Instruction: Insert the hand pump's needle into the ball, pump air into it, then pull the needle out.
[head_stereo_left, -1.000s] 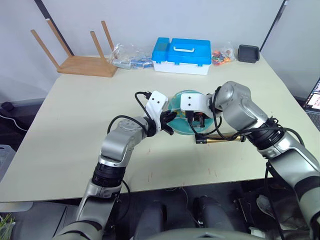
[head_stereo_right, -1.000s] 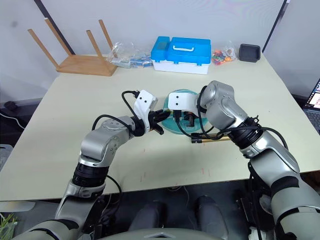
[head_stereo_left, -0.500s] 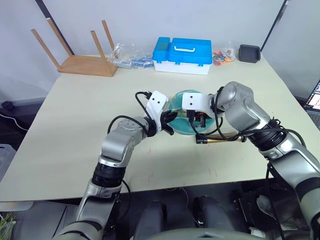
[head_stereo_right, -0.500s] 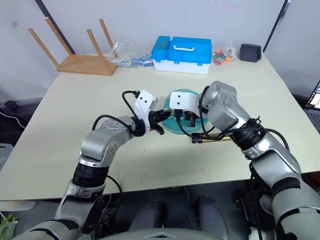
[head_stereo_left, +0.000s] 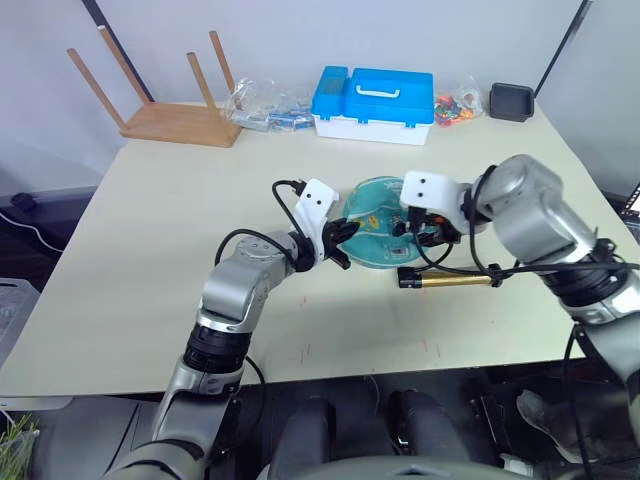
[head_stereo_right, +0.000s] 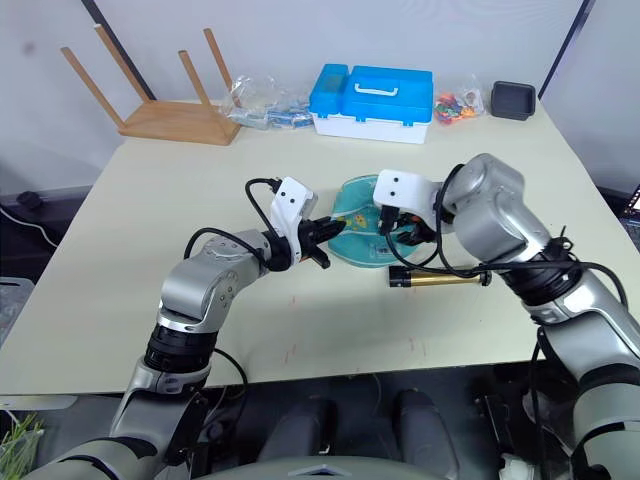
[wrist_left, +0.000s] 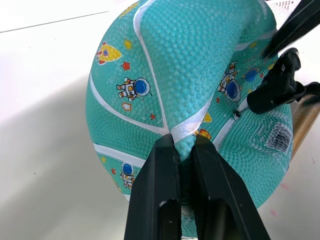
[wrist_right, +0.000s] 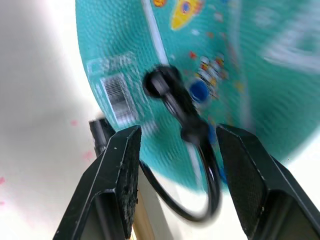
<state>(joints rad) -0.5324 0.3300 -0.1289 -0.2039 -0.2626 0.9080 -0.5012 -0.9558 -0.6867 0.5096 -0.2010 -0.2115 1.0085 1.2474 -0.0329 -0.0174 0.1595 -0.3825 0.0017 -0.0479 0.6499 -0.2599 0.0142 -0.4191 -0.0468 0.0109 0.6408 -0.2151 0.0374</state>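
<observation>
1. The left jaws (wrist_left: 185, 152) are pinching a raised fold of the ball (wrist_left: 200, 70).
2. The right jaws (wrist_right: 177, 145) are gaping open, the needle's black fitting (wrist_right: 162, 85) lying between them against the ball.
3. The hand pump (head_stereo_left: 447, 282) is lying on the worktop (head_stereo_left: 150, 230) just beside the right jaws.

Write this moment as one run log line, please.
left gripper: pinching ball | right gripper: open, released | needle: in ball | hand pump: on table
</observation>
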